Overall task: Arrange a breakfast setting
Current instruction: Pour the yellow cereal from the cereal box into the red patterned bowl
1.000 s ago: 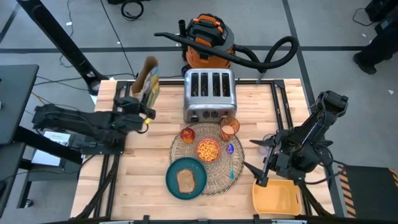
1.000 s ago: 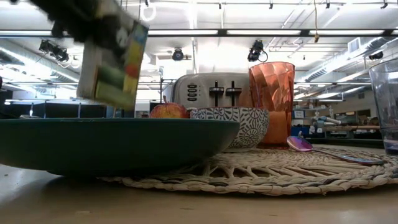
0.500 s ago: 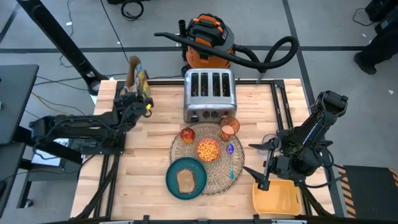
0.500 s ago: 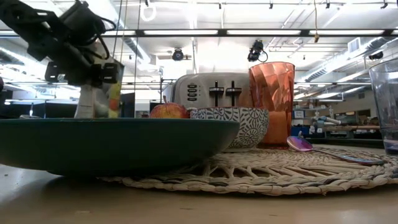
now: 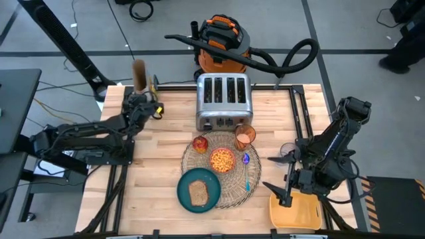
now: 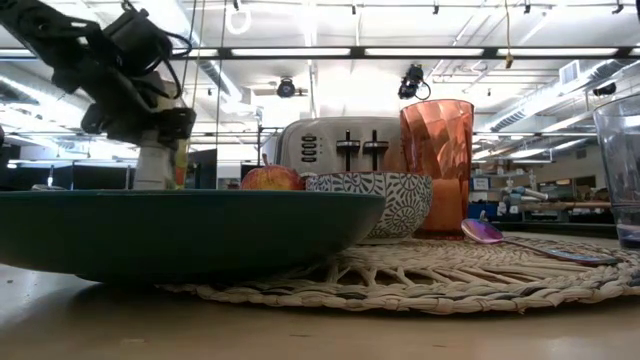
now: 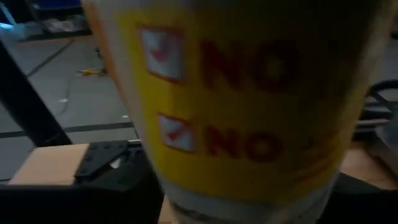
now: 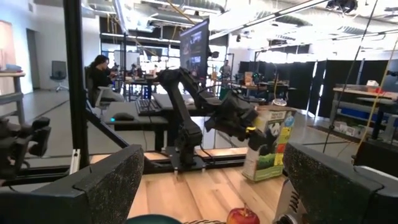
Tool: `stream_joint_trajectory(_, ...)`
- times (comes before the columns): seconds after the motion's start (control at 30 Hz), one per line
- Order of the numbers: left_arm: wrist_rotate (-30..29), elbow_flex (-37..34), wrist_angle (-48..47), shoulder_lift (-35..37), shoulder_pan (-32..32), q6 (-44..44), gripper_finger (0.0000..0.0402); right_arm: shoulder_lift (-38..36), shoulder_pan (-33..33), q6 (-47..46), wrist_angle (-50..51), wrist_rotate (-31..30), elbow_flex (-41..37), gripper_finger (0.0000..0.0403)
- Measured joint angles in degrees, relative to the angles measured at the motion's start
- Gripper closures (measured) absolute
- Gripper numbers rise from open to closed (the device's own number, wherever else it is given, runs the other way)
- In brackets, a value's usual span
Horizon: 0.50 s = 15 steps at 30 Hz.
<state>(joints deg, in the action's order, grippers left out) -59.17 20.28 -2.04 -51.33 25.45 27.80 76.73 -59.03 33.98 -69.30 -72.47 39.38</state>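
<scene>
One blue spoon [image 5: 246, 171] lengthwise front-to-back on placemat [image 5: 234, 187], left end effector [image 5: 141, 99] spread around upright carton [image 8: 267, 142]

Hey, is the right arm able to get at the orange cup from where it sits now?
Probably yes. The right pincer hangs open near the yellow tray, and bare tabletop lies between it and the orange cup; the spoon and a clear glass lie nearby.

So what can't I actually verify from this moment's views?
- Left claw: the high view and low view are too small to show whether it grips the cereal box; in the left wrist view the box fills the picture.
- Toast slice: hidden in the low view by the dark teal plate rim.
- Bowl contents: hidden in the low view by its own wall.
- Yellow tray: partly covered by the right arm in the high view.
</scene>
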Motion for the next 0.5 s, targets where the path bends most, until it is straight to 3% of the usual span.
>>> stream_joint_trajectory(0.13,4.2,3.9,-6.7,0.0,0.0,0.1,0.0130,0.0,-0.6,0.0,-0.1,-1.0,0.0,0.0015)
stream_joint_trajectory(0.5,13.2,19.1,-41.4,0.0,0.0,14.0,0.0131,0.0,-1.6,0.0,0.0,-2.0,0.0,0.0015)
